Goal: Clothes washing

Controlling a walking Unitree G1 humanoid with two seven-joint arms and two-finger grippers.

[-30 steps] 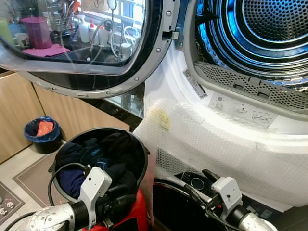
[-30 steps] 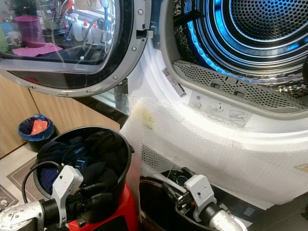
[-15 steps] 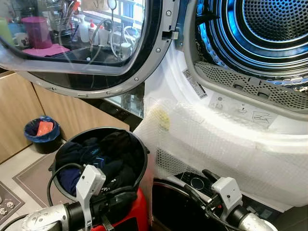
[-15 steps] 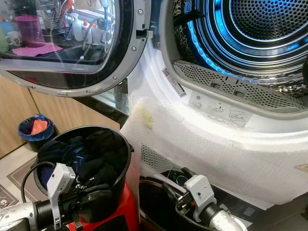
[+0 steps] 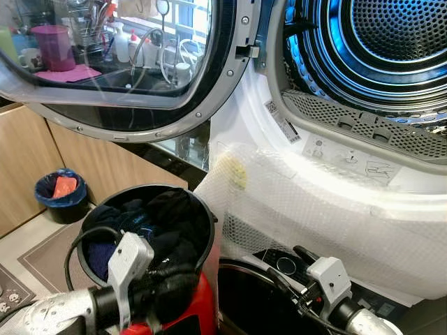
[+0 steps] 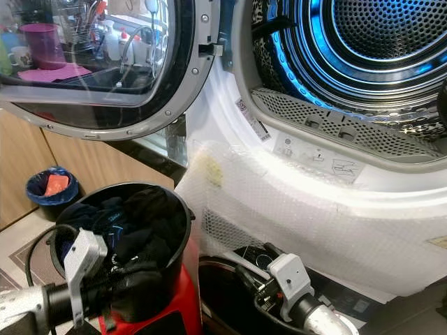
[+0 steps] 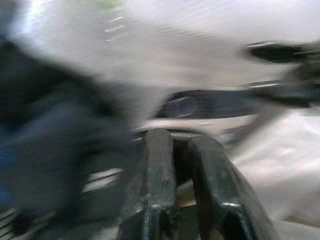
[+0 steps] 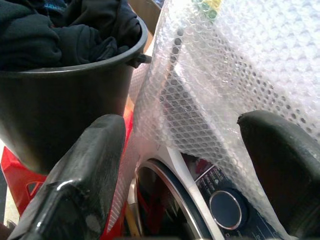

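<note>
Drum mouth, far right: open and unobstructed. Open door projects over the far left. Bubble wrap drapes the machine front below the opening. Black bucket, near left, packed with dark clothes.

Bright daylight; left wrist motion-blurred.

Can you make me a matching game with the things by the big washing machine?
Things:
1. bucket
2. small bin
3. drum
4. right hand

States:
A. lit blue inside
B. full of dark clothes
C. fingers wide apart
D. holds something orange

Pairs: 1-B, 2-D, 3-A, 4-C
</note>
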